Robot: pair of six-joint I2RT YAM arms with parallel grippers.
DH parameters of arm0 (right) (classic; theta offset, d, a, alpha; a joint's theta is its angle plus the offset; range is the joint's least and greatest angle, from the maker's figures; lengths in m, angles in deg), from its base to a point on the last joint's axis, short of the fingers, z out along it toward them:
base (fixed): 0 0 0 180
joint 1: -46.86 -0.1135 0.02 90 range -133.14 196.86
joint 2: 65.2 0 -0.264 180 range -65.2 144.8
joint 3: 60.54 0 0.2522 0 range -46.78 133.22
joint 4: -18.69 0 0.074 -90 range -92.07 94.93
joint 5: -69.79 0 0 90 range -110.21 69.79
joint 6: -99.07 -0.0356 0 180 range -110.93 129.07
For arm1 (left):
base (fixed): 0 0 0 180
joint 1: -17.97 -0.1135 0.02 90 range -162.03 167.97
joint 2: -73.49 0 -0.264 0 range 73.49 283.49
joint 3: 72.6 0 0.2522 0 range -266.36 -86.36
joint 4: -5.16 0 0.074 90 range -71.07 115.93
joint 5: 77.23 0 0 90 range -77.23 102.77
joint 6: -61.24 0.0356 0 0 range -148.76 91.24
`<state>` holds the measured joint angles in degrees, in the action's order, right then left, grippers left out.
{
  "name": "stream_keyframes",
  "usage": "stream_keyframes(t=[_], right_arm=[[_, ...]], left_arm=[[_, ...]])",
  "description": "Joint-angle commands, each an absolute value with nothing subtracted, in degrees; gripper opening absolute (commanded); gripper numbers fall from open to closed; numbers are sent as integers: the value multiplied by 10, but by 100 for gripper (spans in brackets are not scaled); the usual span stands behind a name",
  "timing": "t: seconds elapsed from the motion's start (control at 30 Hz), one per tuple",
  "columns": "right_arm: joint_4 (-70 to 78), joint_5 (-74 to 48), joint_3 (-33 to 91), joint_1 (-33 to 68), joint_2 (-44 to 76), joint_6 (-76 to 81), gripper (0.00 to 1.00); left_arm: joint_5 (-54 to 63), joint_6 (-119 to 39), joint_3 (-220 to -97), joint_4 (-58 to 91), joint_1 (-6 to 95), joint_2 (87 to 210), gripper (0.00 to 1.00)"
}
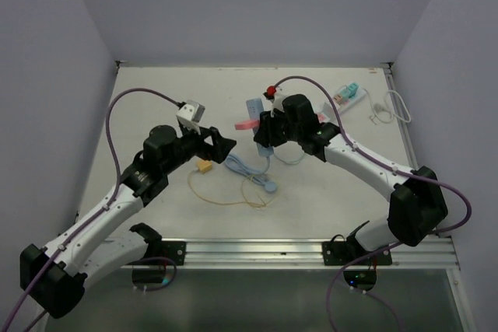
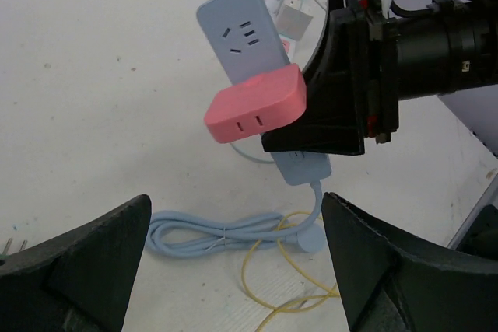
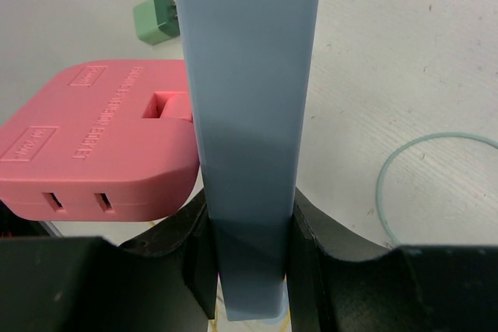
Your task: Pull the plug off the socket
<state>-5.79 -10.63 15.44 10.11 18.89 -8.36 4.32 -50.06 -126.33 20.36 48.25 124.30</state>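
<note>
The right pincer [image 3: 249, 270] is pinching the blue socket strip [image 2: 250, 44], held lifted above the table's centre. The pink plug [image 2: 257, 105] remains seated in the strip's face, projecting sideways toward the left arm. The left pincer [image 2: 233, 270] stands spread, nearer arm, directly facing the plug across a gap.

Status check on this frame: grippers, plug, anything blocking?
Right gripper shut on blue strip, holding it up. Left gripper open, empty, short of pink plug. Plug not yet out of the strip. Nothing between the left gripper and the plug.
</note>
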Motion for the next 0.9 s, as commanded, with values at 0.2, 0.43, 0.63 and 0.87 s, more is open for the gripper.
stream_keyframes(t=[0.2,0.43,0.63,0.87], right_arm=[[-170,-42,228,99,174,-27,0],[-176,-31,224,99,162,-17,0],[-173,-14,220,99,158,-10,0],[-163,3,212,99,150,-3,0]], left_arm=[[198,-301,-1361,262,654,1296,89],[316,-195,-1393,260,751,1350,86],[336,-148,-1405,253,763,1374,78],[367,-131,-1392,234,763,1396,72]])
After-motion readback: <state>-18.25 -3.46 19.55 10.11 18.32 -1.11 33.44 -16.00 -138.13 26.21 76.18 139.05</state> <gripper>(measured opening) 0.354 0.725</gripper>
